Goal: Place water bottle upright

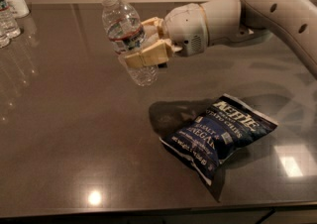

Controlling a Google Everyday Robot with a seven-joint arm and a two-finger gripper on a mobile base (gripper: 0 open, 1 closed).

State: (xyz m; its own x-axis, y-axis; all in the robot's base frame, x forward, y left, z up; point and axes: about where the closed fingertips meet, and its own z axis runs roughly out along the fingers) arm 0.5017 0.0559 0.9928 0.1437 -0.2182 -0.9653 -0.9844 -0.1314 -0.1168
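Water bottle (119,20) sits clamped in the gripper (138,42), whose two tan fingers (148,55) close on it from either side at the label band, so the jaws are shut on the bottle's middle. The bottle is in the air, clear of the table (74,134), with its white cap uppermost and leaning a little to the left of the view; its base points down and slightly right. The white arm (267,5) reaches in from the right edge. Below and to the right of the bottle lies a blue chip bag (218,134), flat on the table, with the arm's shadow just beside it. At the far left corner stand a white pump bottle (15,0) and some small clear bottles (7,22), well apart from the gripper.

As I judge it, the step in hand is the carry and turn to upright, and setting down is not yet done. The next move calls for squaring off the last of the tilt, lowering the base flat onto bare table left of the bag, and only then parting the fingers.
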